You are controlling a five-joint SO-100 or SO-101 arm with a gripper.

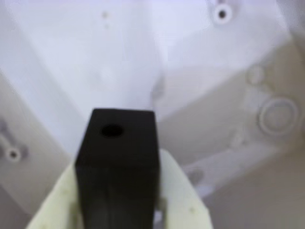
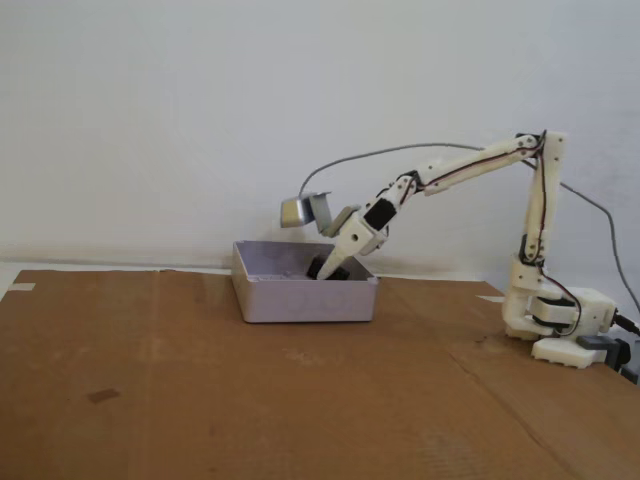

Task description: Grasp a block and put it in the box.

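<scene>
A: Brown cardboard [image 2: 200, 400] underneath, then the lavender box [image 2: 300, 298]; the gripper [image 2: 325, 268] is dipped inside it.

B: Jaws clamped on the black block [image 1: 116, 162], above the floor. Released tilted, it could bounce onto the wall.

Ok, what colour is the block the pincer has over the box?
Matte black, clearest in the wrist view: the block sits between the cream pincer fingers.
</scene>
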